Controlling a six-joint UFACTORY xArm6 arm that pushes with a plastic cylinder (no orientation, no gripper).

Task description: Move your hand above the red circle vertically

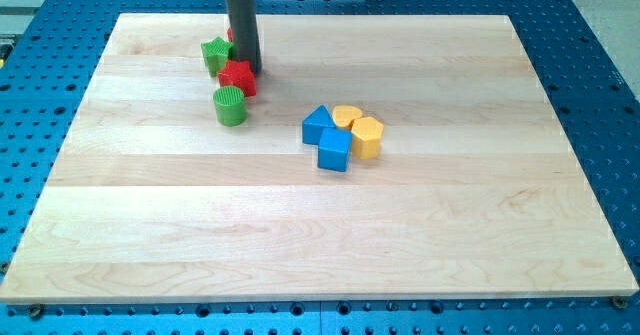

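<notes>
My tip (249, 70) rests on the board at the view's upper left, touching the upper right edge of a red star block (238, 77). A small sliver of a red block (230, 34) shows at the rod's left edge, above the green star. Its shape is hidden behind the rod, so I cannot tell if it is the red circle. A green star block (214, 53) sits just left of the rod. A green cylinder (230, 106) stands below the red star.
Right of the board's centre is a tight cluster: a blue block (318, 124), a blue cube (334, 151), a yellow heart (346, 116) and a yellow hexagon (367, 137). The wooden board (320, 235) lies on a blue perforated table.
</notes>
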